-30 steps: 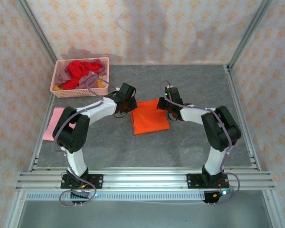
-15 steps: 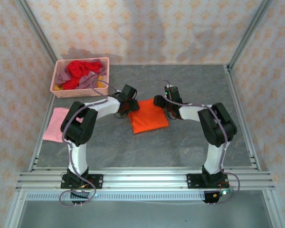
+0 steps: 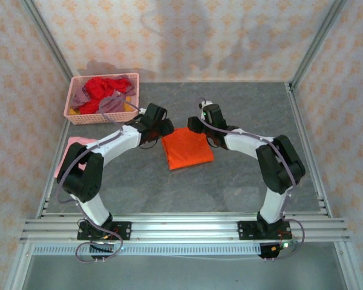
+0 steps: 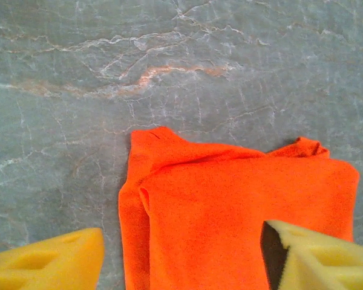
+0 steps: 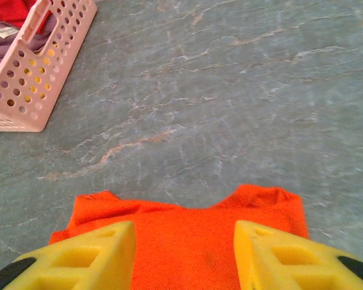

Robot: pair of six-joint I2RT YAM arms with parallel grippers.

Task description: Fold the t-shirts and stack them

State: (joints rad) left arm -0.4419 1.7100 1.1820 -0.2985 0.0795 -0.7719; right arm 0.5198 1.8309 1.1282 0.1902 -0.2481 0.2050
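The orange t-shirt lies folded into a rough rectangle at the middle of the grey stone-patterned table, with both arms reaching in over its far edge. The left gripper hangs above the far-left corner, and in the left wrist view its yellow foam fingers stand spread with nothing between them and the cloth flat on the table below. The right gripper sits over the far-right corner, and its pads are likewise apart and pinch nothing. The fold looks made and let go, so the work in hand seems to be tidying the packet before it is stacked. The left wrist view shows an under-layer sticking out along the left side and a small bunched lump at the far-right corner. Both should be squared off, or the packet may splay when lifted. A good lift would take all layers at each corner together, with the two arms level so the fold does not slide open. The light pink t-shirt lies flat at the left edge of the table, partly under the left arm, and is a likely base for the stack. The pink lattice basket behind it holds the red t-shirt and the other shirts.
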